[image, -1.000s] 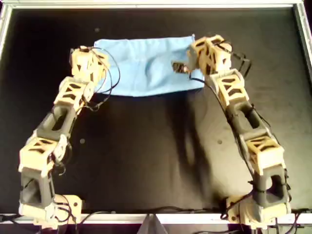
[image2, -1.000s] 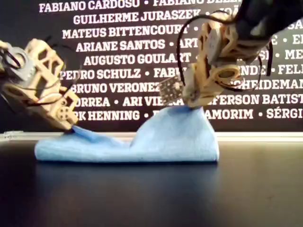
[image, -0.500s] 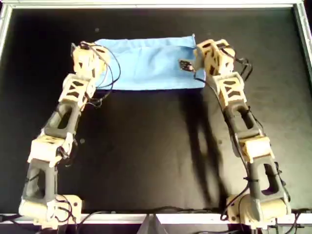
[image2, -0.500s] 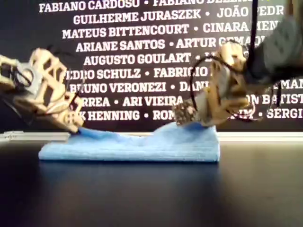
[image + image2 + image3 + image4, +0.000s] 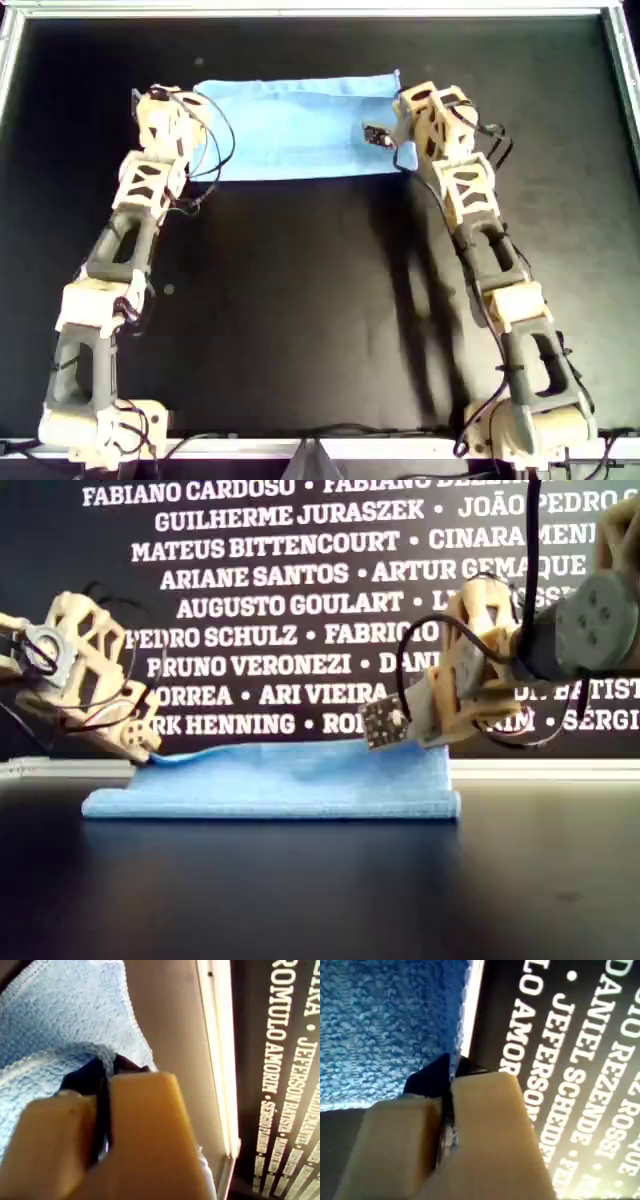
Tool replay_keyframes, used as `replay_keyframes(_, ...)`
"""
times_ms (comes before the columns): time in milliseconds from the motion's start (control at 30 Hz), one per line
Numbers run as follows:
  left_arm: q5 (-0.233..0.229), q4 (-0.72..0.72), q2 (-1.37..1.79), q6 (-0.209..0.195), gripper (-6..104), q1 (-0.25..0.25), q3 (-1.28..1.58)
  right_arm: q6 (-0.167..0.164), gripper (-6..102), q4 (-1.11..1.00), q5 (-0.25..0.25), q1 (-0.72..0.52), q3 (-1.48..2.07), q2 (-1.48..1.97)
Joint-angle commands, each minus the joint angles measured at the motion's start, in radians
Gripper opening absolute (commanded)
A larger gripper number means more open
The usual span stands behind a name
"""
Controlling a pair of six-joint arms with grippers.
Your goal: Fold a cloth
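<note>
At 12 o'clock overhead: cloth [image 5: 300, 130], still being folded.
First gripper [image 5: 106, 1076]: my first gripper pinches the cloth's edge.
Second gripper [image 5: 451, 1071]: my second gripper pinches its edge too.
Surface: black table [image 5: 320, 320].
Room: banner [image 5: 300, 580] with names.

A black table [image 5: 300, 300] fills the overhead view, edged by a pale metal rim [image 5: 320, 12] along its far side and both ends. Beyond the far edge stands a black banner [image 5: 300, 580] printed with rows of white names.

One cloth [image 5: 300, 130], two arms, each ending in one gripper, on one black table [image 5: 300, 320].
</note>
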Motion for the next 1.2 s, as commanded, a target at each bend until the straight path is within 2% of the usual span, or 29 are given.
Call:
replay_keyframes(0, -0.006, -0.029, 0.025, -0.005, -1, 0.023, -0.077, -0.006, -1, -0.041, 0.005, -0.009, -0.094, 0.034)
replay_keyframes(100, 0.008, -0.029, 0.025, -0.002, 0, 0.023, -0.077, -0.006, 0, -0.041, 0.009, -0.008, -0.094, 0.034)
replay_keyframes(167, 0.011, -0.029, 0.023, 0.000, 4, 0.023, -0.077, -0.006, 5, -0.041, -0.006, -0.009, -0.094, 0.034)
replay_keyframes(333, -0.005, -0.029, 0.026, -0.006, 27, 0.023, -0.077, -0.008, 32, -0.041, 0.011, -0.006, -0.094, 0.034)
replay_keyframes(400, -0.003, -0.029, 0.026, 0.006, 35, 0.023, -0.077, -0.006, 42, -0.041, 0.011, -0.008, -0.094, 0.038)
replay_keyframes(467, -0.003, -0.029, 0.025, 0.009, 42, 0.023, -0.075, -0.006, 50, -0.041, 0.011, -0.011, -0.094, 0.052)
replay_keyframes(567, -0.003, -0.029, 0.034, 0.009, 47, 0.023, -0.077, -0.006, 57, -0.041, 0.011, -0.012, -0.095, 0.066)
replay_keyframes(933, -0.005, -0.023, 0.037, 0.011, 52, 0.023, -0.074, -0.008, 59, -0.023, 0.012, -0.014, -0.095, 0.160)
replay_keyframes(1067, -0.003, -0.029, 0.043, -0.005, 61, 0.023, -0.077, -0.008, 59, -0.023, 0.012, -0.023, -0.095, 0.160)
replay_keyframes(1167, 0.012, -0.031, 0.035, 0.011, 68, 0.026, -0.078, -0.008, 59, -0.023, 0.012, -0.023, -0.095, 0.161)
